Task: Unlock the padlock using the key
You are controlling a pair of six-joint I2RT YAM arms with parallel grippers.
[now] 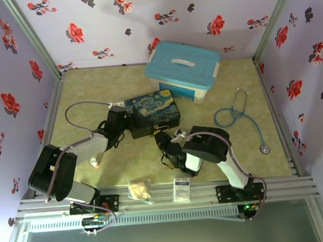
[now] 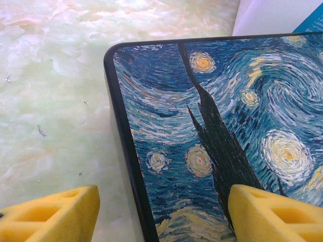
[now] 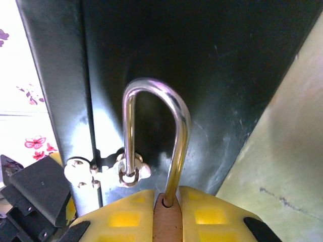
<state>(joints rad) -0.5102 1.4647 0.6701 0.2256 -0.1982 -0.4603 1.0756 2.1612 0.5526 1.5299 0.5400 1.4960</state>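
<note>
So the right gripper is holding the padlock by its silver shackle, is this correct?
Not by the shackle. The right gripper is holding the padlock by its brass body, as the right wrist view shows.

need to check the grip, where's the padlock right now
In the right wrist view the padlock is clamped in the right gripper at bottom centre, its shackle looped through the latch on the dark box.

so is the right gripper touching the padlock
Touching. The right wrist view shows the right gripper closed on the padlock body, no gap either side.
</note>
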